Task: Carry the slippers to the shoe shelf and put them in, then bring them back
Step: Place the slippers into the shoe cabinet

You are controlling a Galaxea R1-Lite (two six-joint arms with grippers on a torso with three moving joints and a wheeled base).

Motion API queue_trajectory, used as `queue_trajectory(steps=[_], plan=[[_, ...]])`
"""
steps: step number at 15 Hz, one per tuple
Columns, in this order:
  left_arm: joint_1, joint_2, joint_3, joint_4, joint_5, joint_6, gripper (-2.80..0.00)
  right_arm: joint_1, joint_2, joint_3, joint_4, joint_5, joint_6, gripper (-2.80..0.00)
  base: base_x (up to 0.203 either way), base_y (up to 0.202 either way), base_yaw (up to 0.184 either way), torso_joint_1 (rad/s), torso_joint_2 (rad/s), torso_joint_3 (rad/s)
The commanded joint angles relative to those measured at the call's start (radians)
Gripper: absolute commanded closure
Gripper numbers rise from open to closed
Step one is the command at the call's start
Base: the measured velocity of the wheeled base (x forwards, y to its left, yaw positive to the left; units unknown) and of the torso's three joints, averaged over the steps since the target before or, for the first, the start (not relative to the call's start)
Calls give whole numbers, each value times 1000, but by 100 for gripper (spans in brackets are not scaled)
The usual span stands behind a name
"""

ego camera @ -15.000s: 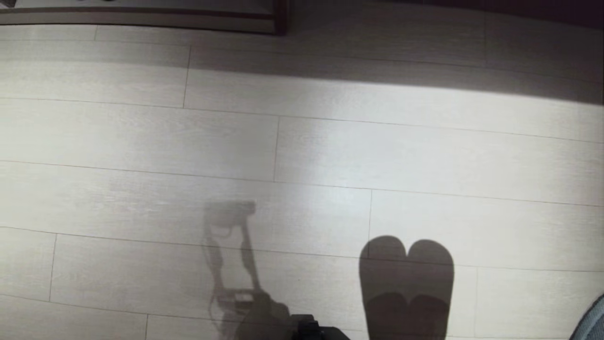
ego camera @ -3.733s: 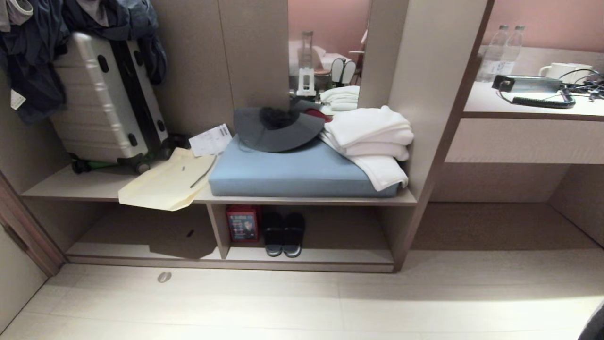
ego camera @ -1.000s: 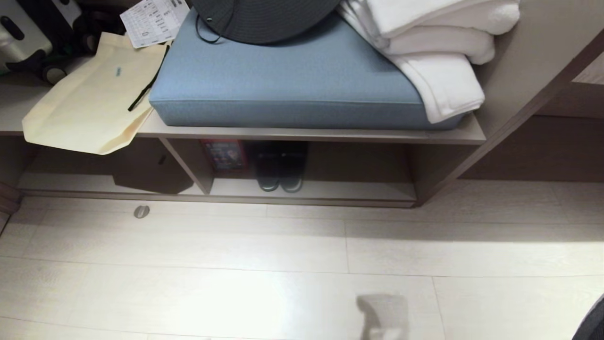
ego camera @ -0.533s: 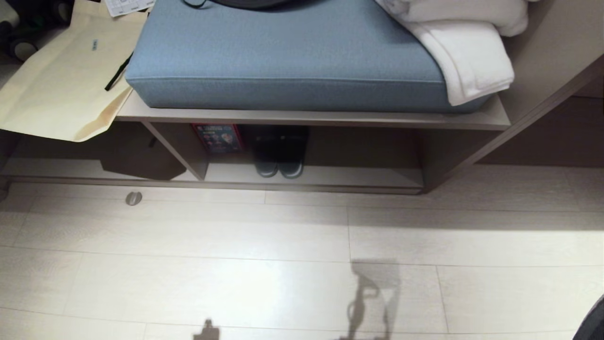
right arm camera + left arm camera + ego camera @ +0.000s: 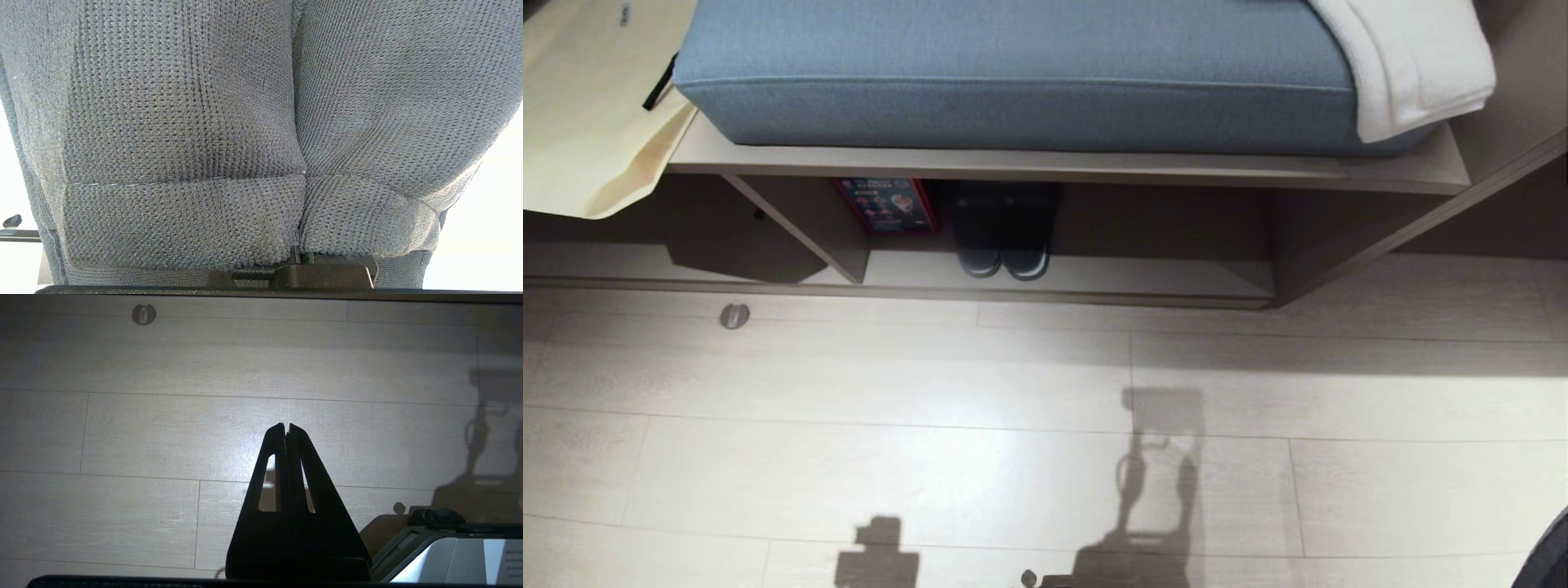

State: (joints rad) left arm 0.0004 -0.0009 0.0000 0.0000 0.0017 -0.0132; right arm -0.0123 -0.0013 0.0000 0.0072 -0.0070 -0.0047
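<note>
My grey-blue ribbed slippers [image 5: 261,122] hang side by side, pressed together, filling the right wrist view. The shoe shelf [image 5: 1094,282], a low beige cubby with a pale base board, sits ahead across the floor.

From my head camera, neither arm shows. The dark slippers [image 5: 1002,233] in the shoe shelf [image 5: 1094,282] are half lost in shadow. The grey-blue slippers [image 5: 261,134] fill my right wrist camera, hiding the gripper fingers.
</note>
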Motion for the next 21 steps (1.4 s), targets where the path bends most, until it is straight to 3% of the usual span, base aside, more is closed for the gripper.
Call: queue_trajectory(steps=[1, 21], plan=[[0, 1, 2, 0, 1, -1, 0, 0, -2, 0, 0, -2, -1, 0, 0, 0, 0, 2, -1, -193], [0, 1, 2, -2, 0, -1, 0, 0, 0, 0, 0, -7, 0, 0, 0, 0, 0, 3, 2, -197]])
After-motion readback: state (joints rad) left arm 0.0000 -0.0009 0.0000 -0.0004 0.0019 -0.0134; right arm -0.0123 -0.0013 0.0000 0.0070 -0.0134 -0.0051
